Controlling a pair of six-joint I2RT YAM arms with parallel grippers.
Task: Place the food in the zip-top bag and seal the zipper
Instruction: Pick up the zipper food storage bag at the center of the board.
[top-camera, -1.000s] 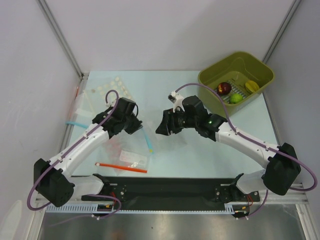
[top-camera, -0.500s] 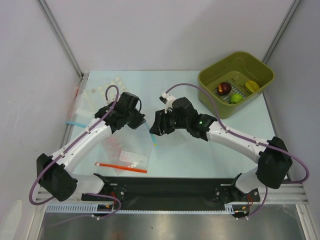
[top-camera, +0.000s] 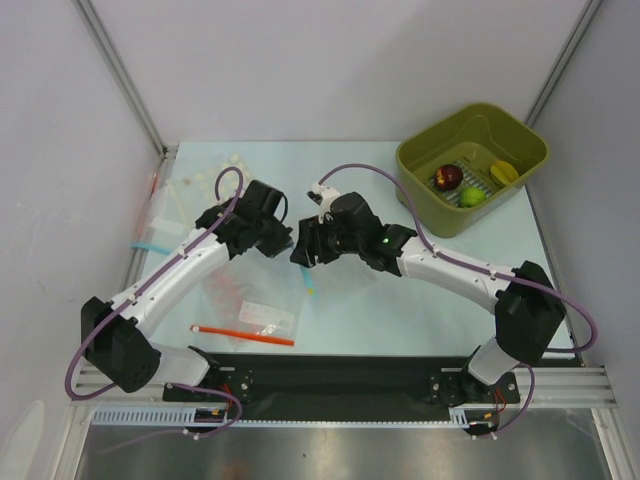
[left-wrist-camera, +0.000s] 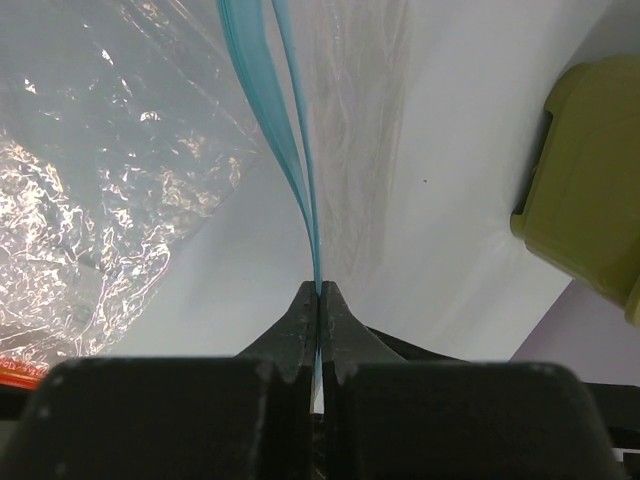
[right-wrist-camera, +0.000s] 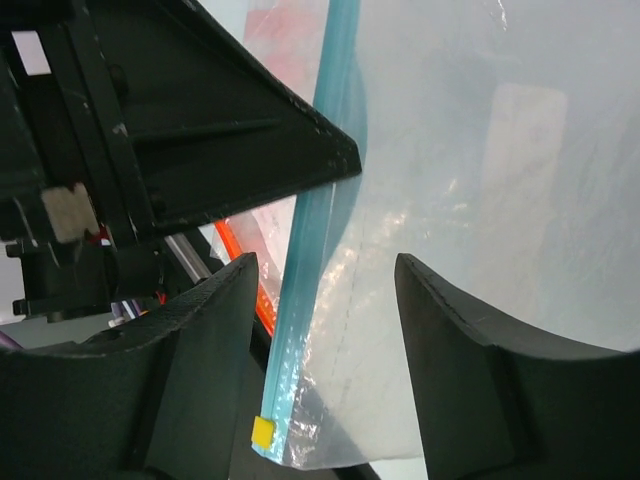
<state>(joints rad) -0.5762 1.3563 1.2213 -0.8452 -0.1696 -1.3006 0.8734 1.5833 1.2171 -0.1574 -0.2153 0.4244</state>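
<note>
Pale tabletop (top-camera: 400, 312): zipper (left-wrist-camera: 288, 150) clamped in left fingers (left-wrist-camera: 292, 338), between right fingers (right-wrist-camera: 470, 340).

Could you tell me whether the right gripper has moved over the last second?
Yes: the right gripper moved left, away from the green bin.

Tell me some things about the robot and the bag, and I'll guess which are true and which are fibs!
1. The left tool is pinched shut on the blue zipper. True.
2. The right tool is squeezing the zipper too. False: it is open, with a finger on each side of the strip.
3. The red fruit, green fruit and yellow fruit all sit in the olive bin. True.
4. The clear bag has fruit in it. False: all three fruits are in the bin.
</note>
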